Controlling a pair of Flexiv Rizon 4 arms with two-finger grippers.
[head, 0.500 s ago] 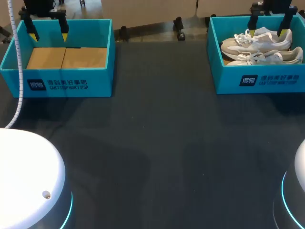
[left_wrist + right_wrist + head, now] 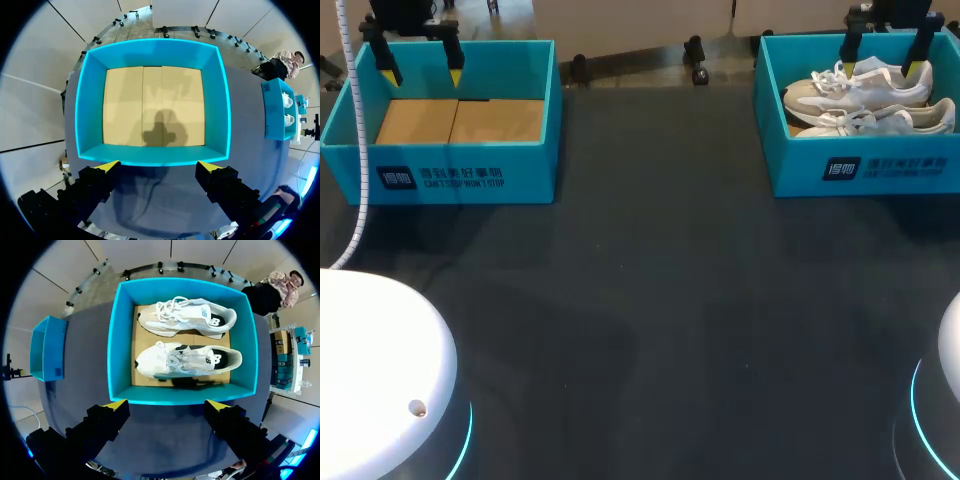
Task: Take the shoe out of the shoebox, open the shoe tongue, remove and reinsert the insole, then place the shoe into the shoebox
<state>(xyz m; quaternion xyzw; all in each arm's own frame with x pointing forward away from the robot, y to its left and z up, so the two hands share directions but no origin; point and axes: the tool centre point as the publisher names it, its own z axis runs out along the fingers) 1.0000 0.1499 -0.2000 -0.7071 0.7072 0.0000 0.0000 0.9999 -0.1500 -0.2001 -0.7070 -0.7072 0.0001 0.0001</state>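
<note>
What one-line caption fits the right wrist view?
Open gripper poised above a blue shoebox holding two white shoes.

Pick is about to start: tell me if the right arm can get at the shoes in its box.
Likely yes: the right claw hangs open over the lidless shoebox, and the shoes lie uncovered inside.

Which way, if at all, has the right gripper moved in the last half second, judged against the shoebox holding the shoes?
No. In the head view the right gripper lines up with the same part of the shoebox, near its far side, as before.
</note>
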